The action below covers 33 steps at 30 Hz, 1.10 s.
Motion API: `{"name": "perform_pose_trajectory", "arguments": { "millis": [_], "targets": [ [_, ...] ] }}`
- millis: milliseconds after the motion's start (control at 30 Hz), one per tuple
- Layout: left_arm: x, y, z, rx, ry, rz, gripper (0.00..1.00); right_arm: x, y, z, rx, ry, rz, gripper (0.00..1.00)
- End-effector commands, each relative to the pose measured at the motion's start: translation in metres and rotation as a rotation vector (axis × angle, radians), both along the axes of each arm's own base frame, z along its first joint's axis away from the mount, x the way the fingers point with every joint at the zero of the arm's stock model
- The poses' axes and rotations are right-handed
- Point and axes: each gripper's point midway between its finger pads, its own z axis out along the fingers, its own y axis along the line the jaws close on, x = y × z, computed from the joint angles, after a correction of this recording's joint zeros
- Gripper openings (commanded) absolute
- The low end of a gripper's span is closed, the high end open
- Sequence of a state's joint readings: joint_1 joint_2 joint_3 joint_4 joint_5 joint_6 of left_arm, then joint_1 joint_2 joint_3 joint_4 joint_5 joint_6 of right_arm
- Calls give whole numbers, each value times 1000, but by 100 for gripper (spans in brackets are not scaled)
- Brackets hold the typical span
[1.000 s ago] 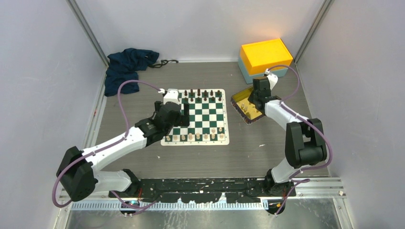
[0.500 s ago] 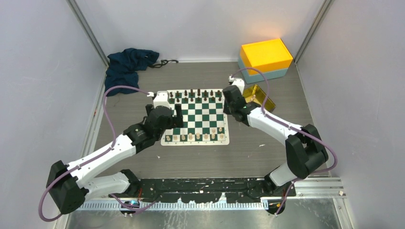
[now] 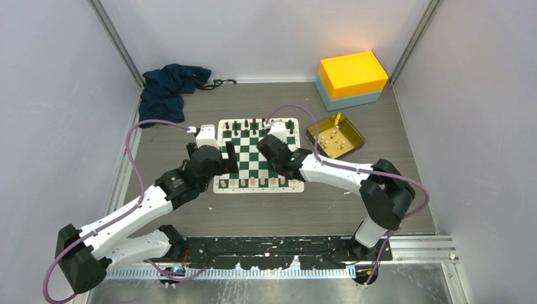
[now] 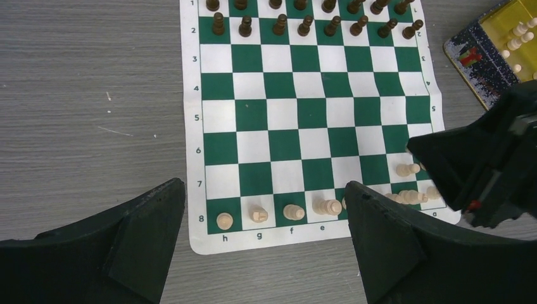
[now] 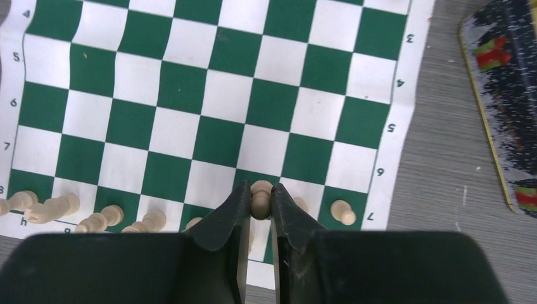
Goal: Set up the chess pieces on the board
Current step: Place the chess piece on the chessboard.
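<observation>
Sitting in gold tray [image 3: 355, 135]: few cream pieces [image 3: 330, 140]. Right pincer [image 5: 258, 209] grips cream pawn [image 5: 260, 194] over board [image 5: 190, 95]; left pincer [image 4: 264, 185] gaping.

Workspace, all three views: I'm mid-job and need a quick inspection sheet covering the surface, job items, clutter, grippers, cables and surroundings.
Surface: grey table, with a few white specks.
Job's things: the board lies flat. Cream pieces stand along its near rows, and more lie in the gold tray. Dark pieces fill the two far rows.
Clutter: blue cloth at far left; orange-and-teal box at far right.
Grippers: left gripper is open above the board's near-left part. Right gripper is shut on a cream pawn over the near-right rows.
Cables: purple cables loop off both wrists; the right one arcs over the far rows.
Surroundings: white walls; metal rails along the edges.
</observation>
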<state>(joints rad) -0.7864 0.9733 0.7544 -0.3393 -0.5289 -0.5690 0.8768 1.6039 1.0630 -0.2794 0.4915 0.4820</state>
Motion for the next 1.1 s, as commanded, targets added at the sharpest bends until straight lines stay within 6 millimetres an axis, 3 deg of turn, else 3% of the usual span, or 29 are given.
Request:
{"name": "perform_pose_trajectory", "arguments": {
  "millis": [0,467,1067],
  "targets": [
    [0,5,10,-20,-33,25,96,7,21,7,12,-39,-24,1],
    [1,4,13,-11,-43,11,96,7,29,-19,-25,17,-40,1],
    [1,3,11,-13,-41,4,96,1,21,-40,-17,42,-98,1]
  ]
}}
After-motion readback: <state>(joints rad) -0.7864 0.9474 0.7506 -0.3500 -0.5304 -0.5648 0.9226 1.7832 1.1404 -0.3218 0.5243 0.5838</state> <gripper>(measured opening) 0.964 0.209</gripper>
